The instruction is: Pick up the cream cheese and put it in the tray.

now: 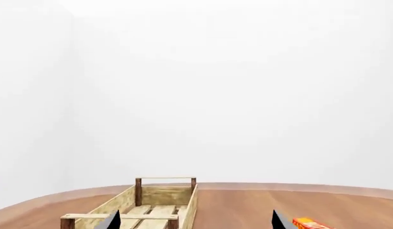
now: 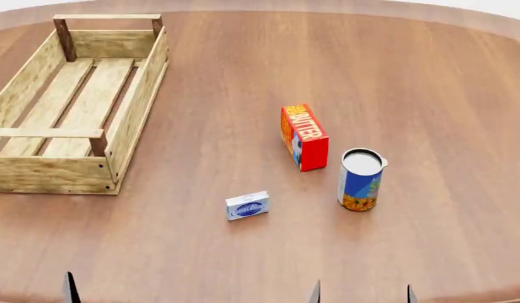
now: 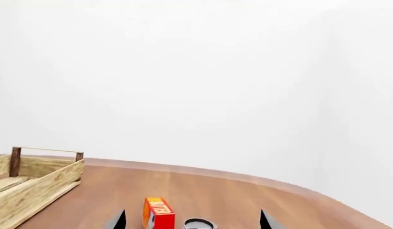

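The cream cheese (image 2: 247, 206), a small flat white box with a blue oval logo, lies on the wooden table in the head view. It does not show in either wrist view. The tray (image 2: 125, 126), a light-wood slatted crate with nothing in it, stands at the far left; the left wrist view shows the tray (image 1: 183, 205) too. My left gripper (image 1: 196, 221) is open with nothing between its fingers. My right gripper (image 3: 192, 220) is open too, at the near edge right of the cream cheese. Both stay well short of it.
A red-orange butter box (image 2: 304, 137) stands upright behind and to the right of the cream cheese. A blue-and-white can (image 2: 361, 179) stands right of it. The round table's far edge (image 2: 411, 7) curves across the back, with a white wall beyond.
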